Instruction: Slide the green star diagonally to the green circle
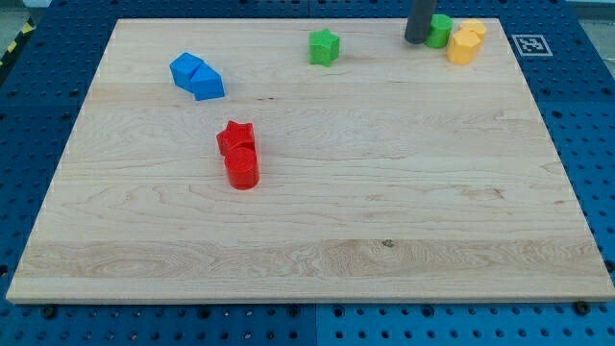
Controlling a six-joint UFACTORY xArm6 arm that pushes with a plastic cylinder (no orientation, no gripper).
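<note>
The green star [325, 46] lies near the view's top, a little right of the middle of the wooden board [307, 279]. The green circle [440, 30] sits at the top right, partly hidden behind my rod. My tip [416, 40] rests on the board just left of the green circle, touching or nearly touching it, and well to the right of the green star.
Two yellow blocks [465, 43] sit together just right of the green circle. Two blue blocks [197, 76] lie together at the upper left. A red star [234, 137] touches a red cylinder [242, 167] left of centre.
</note>
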